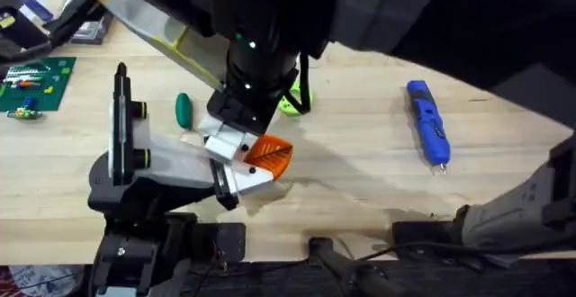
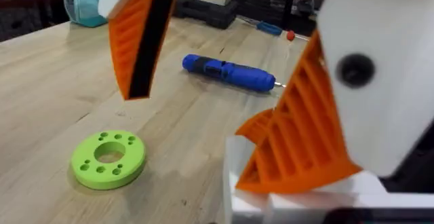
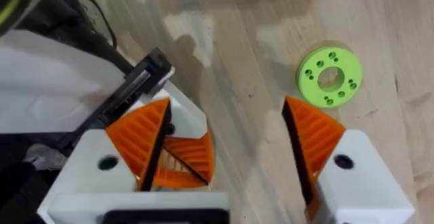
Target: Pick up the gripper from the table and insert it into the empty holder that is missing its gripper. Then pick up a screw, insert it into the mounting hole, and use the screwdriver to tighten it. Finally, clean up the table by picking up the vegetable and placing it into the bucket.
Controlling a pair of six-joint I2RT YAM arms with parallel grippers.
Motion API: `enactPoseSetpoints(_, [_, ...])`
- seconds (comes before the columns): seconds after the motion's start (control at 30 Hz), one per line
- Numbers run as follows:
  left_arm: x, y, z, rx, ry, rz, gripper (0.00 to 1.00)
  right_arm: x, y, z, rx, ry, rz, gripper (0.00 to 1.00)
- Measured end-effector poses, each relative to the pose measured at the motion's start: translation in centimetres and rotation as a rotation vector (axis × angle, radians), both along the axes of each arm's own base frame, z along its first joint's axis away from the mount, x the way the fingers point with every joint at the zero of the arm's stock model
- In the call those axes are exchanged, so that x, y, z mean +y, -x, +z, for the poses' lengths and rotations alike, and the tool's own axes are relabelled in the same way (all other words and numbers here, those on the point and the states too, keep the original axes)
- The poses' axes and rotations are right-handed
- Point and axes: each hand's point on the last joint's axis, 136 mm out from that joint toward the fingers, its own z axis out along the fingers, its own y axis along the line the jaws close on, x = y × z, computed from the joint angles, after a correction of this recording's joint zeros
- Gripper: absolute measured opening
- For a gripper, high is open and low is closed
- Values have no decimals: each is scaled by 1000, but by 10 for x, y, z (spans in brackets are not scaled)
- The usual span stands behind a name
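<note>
My left gripper is at the left, its grey-white wedge pointing right from a tall black plate. Its fingers (image 1: pixel 270 157), orange ribbed fins on white bases, sit at the wedge's narrow end. My right arm reaches in from above, and my right gripper (image 1: pixel 236 139) (image 3: pixel 224 105) stands open. One of its fingers (image 3: pixel 139 142) is right beside my left gripper (image 3: pixel 186 159). My left arm reaches in from the lower left. The blue screwdriver (image 1: pixel 427 121) (image 2: pixel 230 72) lies at the right. A green vegetable (image 1: pixel 184 108) rests beyond my left gripper. Screw and bucket are out of view.
A flat green ring with holes (image 1: pixel 292 103) (image 2: pixel 108 158) (image 3: pixel 329 77) lies just beyond the right gripper. A green board with small parts (image 1: pixel 31 81) sits at the far left. Bare wood stretches between my left gripper's end and the screwdriver.
</note>
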Motion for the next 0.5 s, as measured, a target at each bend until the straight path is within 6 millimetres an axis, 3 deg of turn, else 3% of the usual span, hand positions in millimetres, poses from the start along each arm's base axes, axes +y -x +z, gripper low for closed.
enactPoseSetpoints(0.5, [0,1,0,-4,-1,-4,6,2,-3,2,-1,-17,-9,987])
